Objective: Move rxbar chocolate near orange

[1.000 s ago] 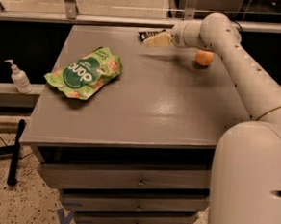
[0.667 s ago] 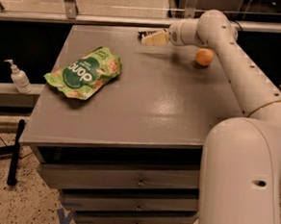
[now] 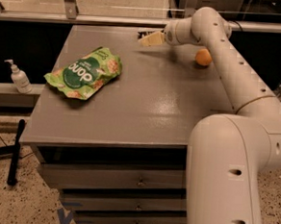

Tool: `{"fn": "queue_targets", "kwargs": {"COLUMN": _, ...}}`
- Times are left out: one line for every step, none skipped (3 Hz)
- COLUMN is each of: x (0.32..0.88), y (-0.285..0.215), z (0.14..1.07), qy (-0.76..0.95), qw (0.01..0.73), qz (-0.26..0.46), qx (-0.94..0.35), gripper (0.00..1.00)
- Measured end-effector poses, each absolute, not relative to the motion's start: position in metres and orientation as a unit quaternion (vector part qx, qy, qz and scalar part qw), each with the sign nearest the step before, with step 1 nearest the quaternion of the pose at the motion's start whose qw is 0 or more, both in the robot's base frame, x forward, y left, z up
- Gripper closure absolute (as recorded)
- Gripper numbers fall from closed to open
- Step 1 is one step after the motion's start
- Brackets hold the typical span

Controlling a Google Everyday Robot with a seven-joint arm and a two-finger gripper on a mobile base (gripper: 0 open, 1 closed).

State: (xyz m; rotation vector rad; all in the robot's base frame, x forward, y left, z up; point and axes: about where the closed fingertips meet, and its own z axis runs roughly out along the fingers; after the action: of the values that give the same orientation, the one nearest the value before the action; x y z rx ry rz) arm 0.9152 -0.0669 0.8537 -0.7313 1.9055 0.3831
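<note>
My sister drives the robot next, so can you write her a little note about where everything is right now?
Pincer: low at the far edge of the table, right against the rxbar chocolate. It is open and does not hold the bar.
Orange: on the table, apart from the bar, on the other side of the pincer.
Done: the pincer is at the bar.
Left: bring the bar over beside the orange.
The green chip bag lies off to the side.

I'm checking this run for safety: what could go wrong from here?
The small black-wrapped snack bar lies by the grey table's far edge; the end effector beside it could push it off. The small round orange fruit sits loose beside the arm; a sweep could set it rolling.
</note>
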Motion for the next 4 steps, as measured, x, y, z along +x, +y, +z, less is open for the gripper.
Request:
{"fn": "queue_targets", "kwargs": {"x": 0.921, "y": -0.070, "z": 0.845, "qy": 0.797, "qw": 0.504, "qz": 0.145, "qx": -0.299, "gripper": 0.00}}
{"fn": "queue_targets", "kwargs": {"x": 0.935, "y": -0.074, "z": 0.839, "qy": 0.800, "qw": 0.508, "qz": 0.129, "qx": -0.291, "gripper": 0.00}}
{"fn": "queue_targets", "kwargs": {"x": 0.939, "y": -0.073, "z": 0.838, "qy": 0.800, "qw": 0.509, "qz": 0.128, "qx": -0.290, "gripper": 0.00}}
{"fn": "queue_targets", "kwargs": {"x": 0.943, "y": -0.071, "z": 0.835, "qy": 0.801, "qw": 0.507, "qz": 0.131, "qx": -0.288, "gripper": 0.18}}
